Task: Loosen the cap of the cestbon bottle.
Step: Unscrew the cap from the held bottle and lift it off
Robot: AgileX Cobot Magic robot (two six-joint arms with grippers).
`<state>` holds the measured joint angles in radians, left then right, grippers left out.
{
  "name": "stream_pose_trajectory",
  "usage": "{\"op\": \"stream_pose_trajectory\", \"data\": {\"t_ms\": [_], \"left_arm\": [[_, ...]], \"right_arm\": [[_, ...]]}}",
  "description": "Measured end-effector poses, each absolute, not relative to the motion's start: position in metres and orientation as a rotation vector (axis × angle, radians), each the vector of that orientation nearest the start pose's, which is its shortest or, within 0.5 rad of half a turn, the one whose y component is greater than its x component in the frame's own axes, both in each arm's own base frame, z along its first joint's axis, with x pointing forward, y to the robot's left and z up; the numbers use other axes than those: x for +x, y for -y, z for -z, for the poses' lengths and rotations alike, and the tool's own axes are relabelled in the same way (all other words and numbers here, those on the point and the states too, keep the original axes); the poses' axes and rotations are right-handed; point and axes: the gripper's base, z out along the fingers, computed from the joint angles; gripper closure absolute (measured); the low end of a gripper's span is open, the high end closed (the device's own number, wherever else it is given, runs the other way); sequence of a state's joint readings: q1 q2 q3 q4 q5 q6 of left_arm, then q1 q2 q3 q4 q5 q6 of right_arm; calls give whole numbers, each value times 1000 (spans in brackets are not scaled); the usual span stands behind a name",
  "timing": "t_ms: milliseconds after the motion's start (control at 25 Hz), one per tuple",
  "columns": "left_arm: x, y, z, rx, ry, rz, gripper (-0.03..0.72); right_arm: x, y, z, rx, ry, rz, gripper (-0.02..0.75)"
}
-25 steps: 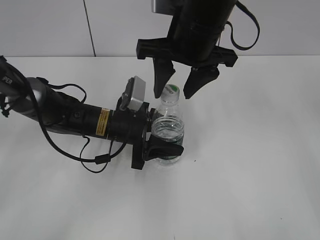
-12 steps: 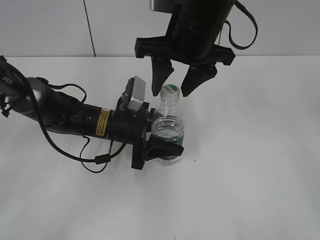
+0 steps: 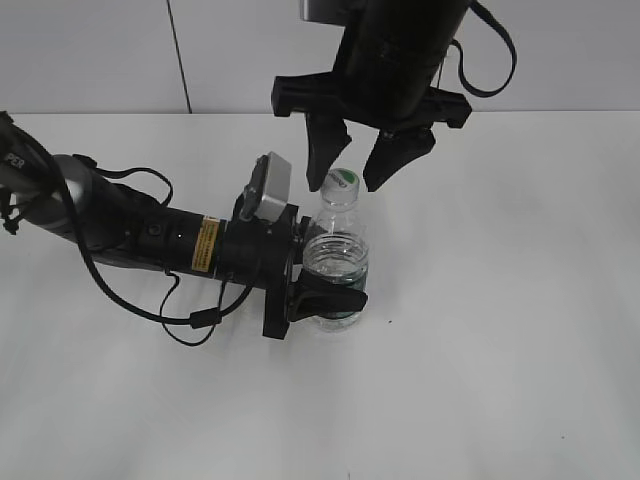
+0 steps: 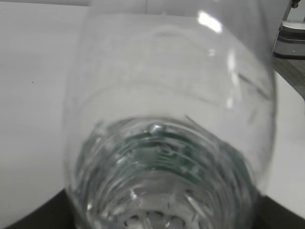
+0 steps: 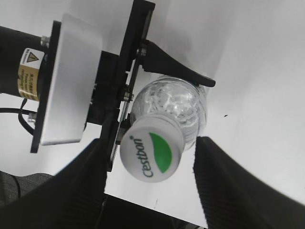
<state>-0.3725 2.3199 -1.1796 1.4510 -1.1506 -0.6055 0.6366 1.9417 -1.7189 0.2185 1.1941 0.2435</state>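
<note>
The cestbon bottle point(image 3: 335, 265) stands upright on the white table, clear with a dark green label band low down. My left gripper point(image 3: 325, 292) is shut on its lower body from the left; the left wrist view is filled by the bottle point(image 4: 167, 143). The white cap point(image 3: 341, 181) with a green leaf mark tops it. My right gripper point(image 3: 350, 170) hangs open just above, one finger on each side of the cap, not touching. In the right wrist view the cap point(image 5: 151, 153) sits between the open fingers point(image 5: 150, 183), about midway.
The left arm point(image 3: 130, 230) lies across the table's left half with a black cable loop point(image 3: 190, 320) by it. The white table point(image 3: 500, 330) stretches out to the right and front. A grey wall point(image 3: 100, 50) stands behind.
My right gripper has barely moved and stays over the cap, still open. The bottle and left gripper have not moved.
</note>
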Motion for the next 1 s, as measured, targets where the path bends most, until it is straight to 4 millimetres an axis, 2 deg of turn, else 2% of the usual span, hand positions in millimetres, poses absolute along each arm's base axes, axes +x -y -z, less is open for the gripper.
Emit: {"op": "stream_pose_trajectory", "data": {"t_ms": [200, 720, 1000], "left_arm": [[334, 219, -69, 1442, -1454, 1124, 287], [334, 219, -69, 1442, -1454, 1124, 287], [334, 219, -69, 1442, -1454, 1124, 287]], "right_arm": [[320, -259, -274, -500, -2940, -442, 330], [322, -260, -272, -514, -2921, -440, 334], [324, -262, -265, -518, -2939, -430, 371]]}}
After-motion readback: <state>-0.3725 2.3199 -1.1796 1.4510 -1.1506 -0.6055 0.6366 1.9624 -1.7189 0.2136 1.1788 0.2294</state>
